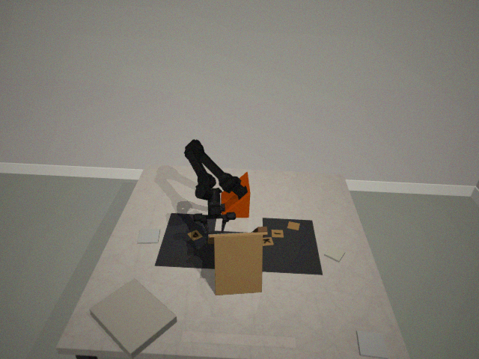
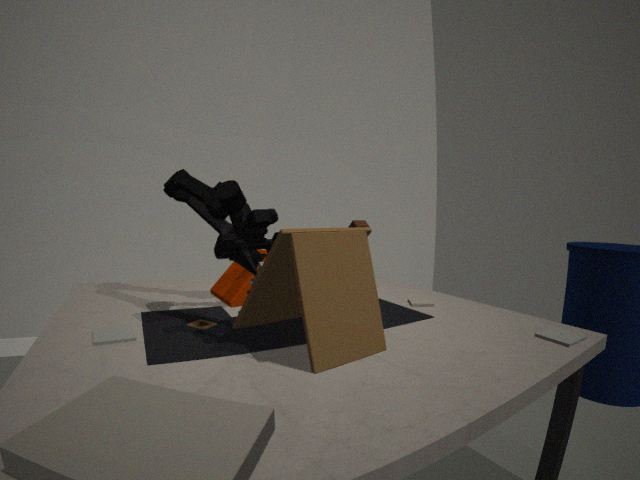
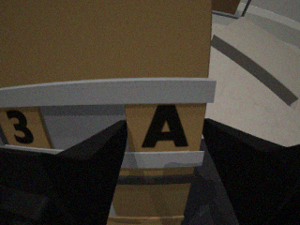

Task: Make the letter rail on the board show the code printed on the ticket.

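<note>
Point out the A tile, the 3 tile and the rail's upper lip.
A tile [image 3: 165, 127]: wrist view, on the printed letter.
3 tile [image 3: 22, 127]: wrist view, on the digit.
Rail's upper lip [image 3: 94, 92]: wrist view, on the grey strip's middle.

The arm [image 1: 204, 170] was matte black all over, built of chunky, blocky links joined by bulkier rounded housings at the joints. Its topmost joint ended in a knobbly, squared cap. Lower down, the links narrowed into a slimmer column that carried a short crossbar. The gripper [image 3: 159, 150] was the same black, its two fingers broad, flat-faced and angular. No cables, screws or markings could be made out at this sharpness.
</note>
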Controlling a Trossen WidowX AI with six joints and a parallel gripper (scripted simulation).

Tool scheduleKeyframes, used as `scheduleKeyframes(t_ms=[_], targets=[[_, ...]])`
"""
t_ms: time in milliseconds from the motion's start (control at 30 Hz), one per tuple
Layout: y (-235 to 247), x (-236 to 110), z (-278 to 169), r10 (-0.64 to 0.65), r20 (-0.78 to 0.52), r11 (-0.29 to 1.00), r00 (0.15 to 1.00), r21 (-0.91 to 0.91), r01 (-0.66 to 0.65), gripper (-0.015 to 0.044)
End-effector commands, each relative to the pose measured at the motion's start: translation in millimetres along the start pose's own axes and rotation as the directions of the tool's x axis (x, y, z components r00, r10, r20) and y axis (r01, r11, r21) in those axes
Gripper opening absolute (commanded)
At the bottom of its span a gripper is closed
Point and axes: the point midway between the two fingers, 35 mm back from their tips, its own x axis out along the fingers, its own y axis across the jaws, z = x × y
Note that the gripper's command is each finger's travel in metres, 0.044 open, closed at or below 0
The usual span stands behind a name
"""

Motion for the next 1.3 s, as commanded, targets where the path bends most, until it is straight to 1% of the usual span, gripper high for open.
scheduleKeyframes(t_ms=[0, 1267], targets=[[5, 1, -2, 0.002, -0.005, 1.0, 1.0, 0.002, -0.002, 0.0], [37, 2, -2, 0.003, -0.006, 1.0, 1.0, 0.002, -0.003, 0.0]])
